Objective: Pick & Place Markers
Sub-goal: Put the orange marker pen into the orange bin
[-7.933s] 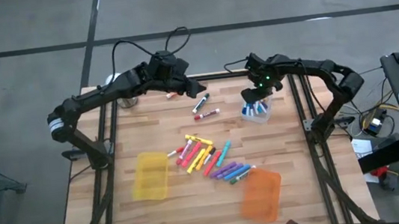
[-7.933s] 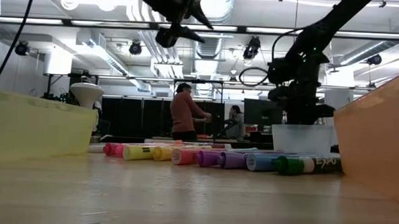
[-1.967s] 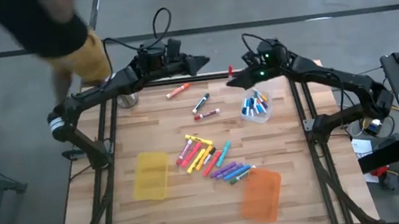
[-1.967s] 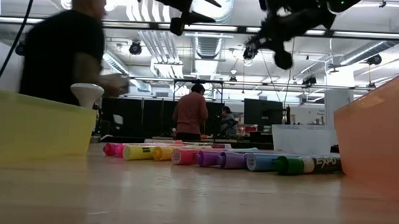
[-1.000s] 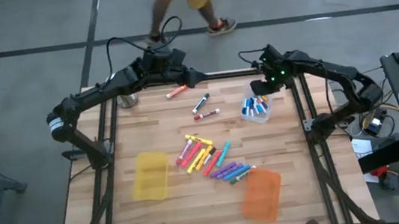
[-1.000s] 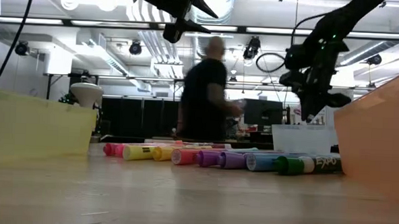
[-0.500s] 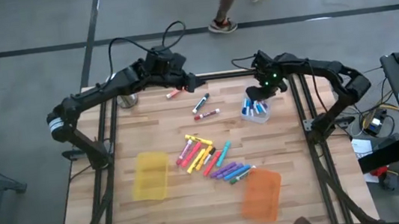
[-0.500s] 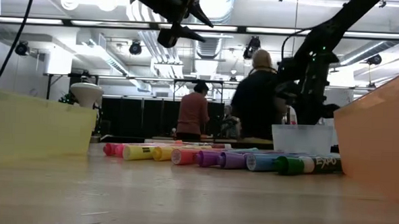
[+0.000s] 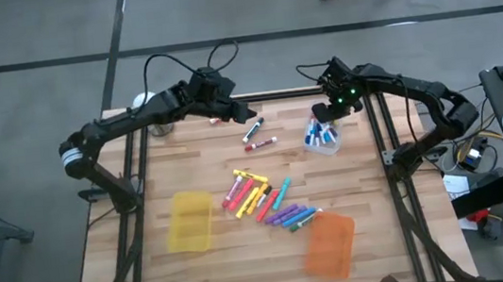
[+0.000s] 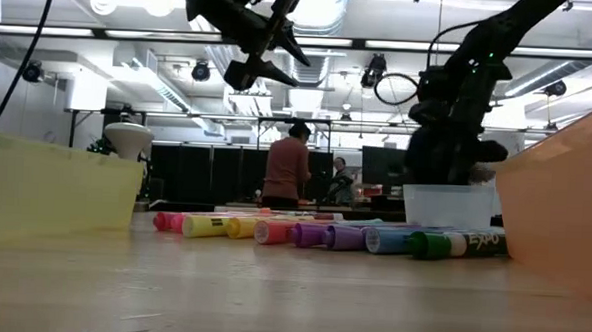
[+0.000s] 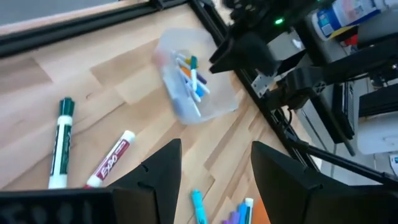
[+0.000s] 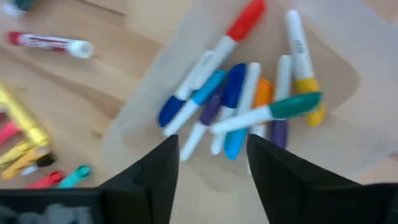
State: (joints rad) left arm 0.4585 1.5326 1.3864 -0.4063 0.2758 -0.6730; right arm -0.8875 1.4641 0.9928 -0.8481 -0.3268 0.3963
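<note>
Two arms work the wooden table point(image 9: 219, 268). Directly below the right gripper point(image 9: 323, 114) sits the clear bin point(image 9: 322, 139), already holding several markers; in the right wrist view its fingers stand spread with nothing between them, which suggests a drop into the bin has just finished. The left gripper point(image 9: 251, 116) hangs near the far edge, jaws parted and empty, with a green-capped marker point(image 11: 60, 142) and a red-lettered marker point(image 11: 112, 160) lying just ahead of it. Nearer the front, well apart from both grippers, a row of loose markers point(image 9: 263, 199) lies between the yellow bin point(image 9: 189, 221) and the orange bin point(image 9: 329, 245). Judged step: release done on the right, approach on the left. The next move likely calls for the left gripper to descend and align across one marker's barrel. Only the right wrist view shows the bin's contents singly; the low and high views both show a person point(image 10: 287, 167) in the room behind.
</note>
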